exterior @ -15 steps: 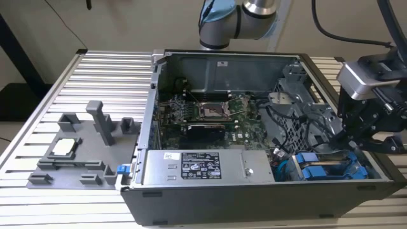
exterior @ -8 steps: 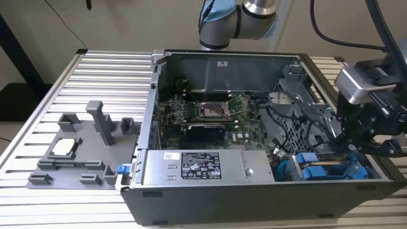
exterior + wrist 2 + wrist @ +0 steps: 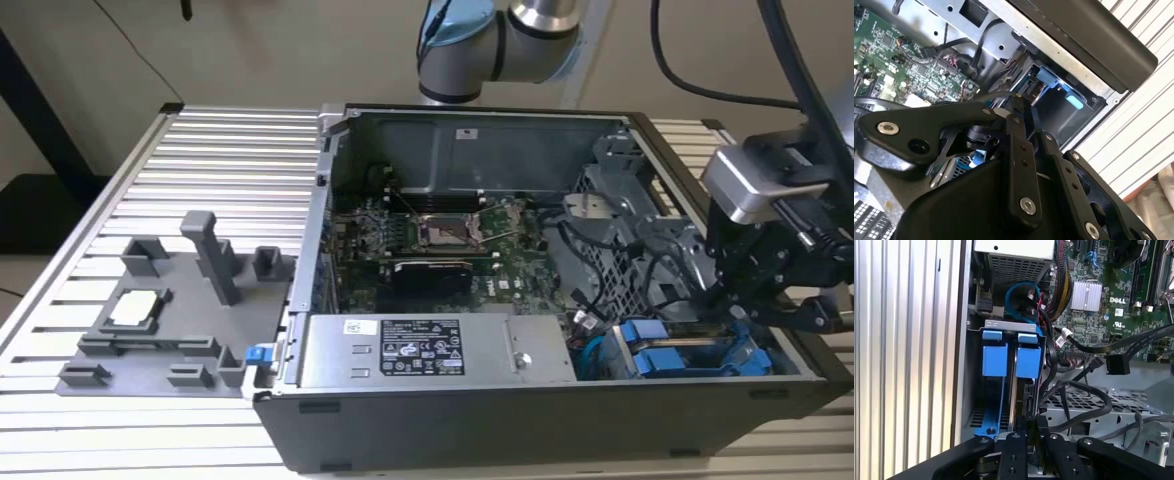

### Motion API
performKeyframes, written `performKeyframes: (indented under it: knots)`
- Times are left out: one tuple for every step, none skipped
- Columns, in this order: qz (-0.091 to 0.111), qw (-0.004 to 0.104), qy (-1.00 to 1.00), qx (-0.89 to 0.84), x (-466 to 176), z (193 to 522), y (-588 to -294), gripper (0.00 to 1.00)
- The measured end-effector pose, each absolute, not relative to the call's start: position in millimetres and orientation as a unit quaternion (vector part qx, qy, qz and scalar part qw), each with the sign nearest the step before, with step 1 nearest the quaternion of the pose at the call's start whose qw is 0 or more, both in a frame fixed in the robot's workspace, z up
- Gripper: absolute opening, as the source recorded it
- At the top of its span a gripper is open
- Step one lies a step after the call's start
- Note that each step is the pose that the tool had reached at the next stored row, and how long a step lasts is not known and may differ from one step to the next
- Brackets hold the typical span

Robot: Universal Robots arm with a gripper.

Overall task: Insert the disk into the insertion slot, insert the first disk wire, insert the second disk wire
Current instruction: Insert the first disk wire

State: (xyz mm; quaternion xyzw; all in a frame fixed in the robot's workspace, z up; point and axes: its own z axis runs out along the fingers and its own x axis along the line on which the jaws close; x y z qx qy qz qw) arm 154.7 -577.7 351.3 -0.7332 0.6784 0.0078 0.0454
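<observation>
We note a slatted metal table [image 3: 227, 160] carrying an open computer case [image 3: 534, 430]. A grey fixture tray [image 3: 160, 320] sits beside the case on the exterior view's left. The arm [image 3: 481, 50] rises behind the case.

Inside the case we see the green motherboard [image 3: 441, 235]. Along the near wall is the grey labelled power-supply box [image 3: 427, 350].

The insertion slot [image 3: 1004, 326] is in the case corner on the exterior view's right, next to the power-supply box. It is a narrow grey metal bay with blue plastic in it.

The disk [image 3: 1029, 362] sits down in the slot and is seen edge-on. What shows is mostly its bright blue caddy, with a squarish end tab and a second blue tab just beside it. A thin silver edge runs between the two. In the exterior view the same blue [image 3: 667, 362] shows low in the bay. We cannot see the label face.

The gripper [image 3: 742, 308] hangs over the slot. In both wrist views [image 3: 1033, 426] [image 3: 1010, 111] its black fingers are drawn close together. Just off their tips a black connector [image 3: 1029, 390] stands at the disk's edge, with a black cable leading to it. We cannot tell whether the fingers pinch it.

A blue cable [image 3: 1021, 302] loops beyond the tabs.
</observation>
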Motion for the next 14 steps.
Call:
performKeyframes:
  knots:
    - [0.008,0.045,0.678,-0.733,155.1,350.8,-577.7,0.19]
    - [0.008,0.045,0.678,-0.733,155.4,350.2,-577.7,0.19]
    - [0.008,0.045,0.678,-0.733,155.8,349.7,-577.7,0.19]
    - [0.008,0.045,0.678,-0.733,156.1,349.1,-577.7,0.19]
    - [0.008,0.045,0.679,-0.733,156.3,348.5,-577.7,0.19]
    - [0.008,0.045,0.679,-0.733,156.5,347.8,-577.7,0.19]
    - [0.008,0.045,0.679,-0.733,156.7,347.1,-577.7,0.19]
    - [0.008,0.045,0.679,-0.733,156.9,346.4,-577.7,0.19]
    - [0.008,0.045,0.679,-0.732,157.1,345.8,-577.7,0.19]
    - [0.008,0.045,0.680,-0.731,157.3,345.0,-577.7,0.19]
    - [0.008,0.045,0.682,-0.730,157.5,344.5,-577.7,0.19]
    - [0.007,0.045,0.683,-0.729,157.5,344.1,-577.7,0.19]
    - [0.007,0.045,0.683,-0.729,157.6,343.9,-577.7,0.19]
    - [0.007,0.045,0.684,-0.728,157.6,343.6,-577.7,0.19]
